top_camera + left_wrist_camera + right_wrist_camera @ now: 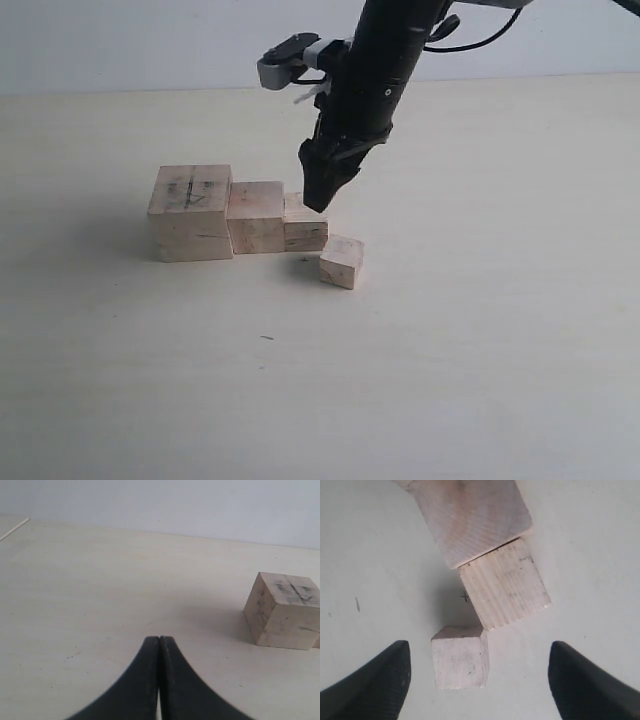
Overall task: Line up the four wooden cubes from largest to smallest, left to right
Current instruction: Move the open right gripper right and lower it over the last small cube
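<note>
The four wooden cubes stand mid-table. The largest cube, scribbled on top, the second cube and the third cube touch in a row. The smallest cube sits turned, slightly forward of the row's right end. My right gripper hangs just above the third and smallest cubes. In the right wrist view my right gripper is open, with the smallest cube between its fingers, untouched, beside the third cube. My left gripper is shut on nothing, away from the largest cube.
The pale table stretches wide around the cubes, with a light wall behind it. The right arm's dark body rises over the back of the row.
</note>
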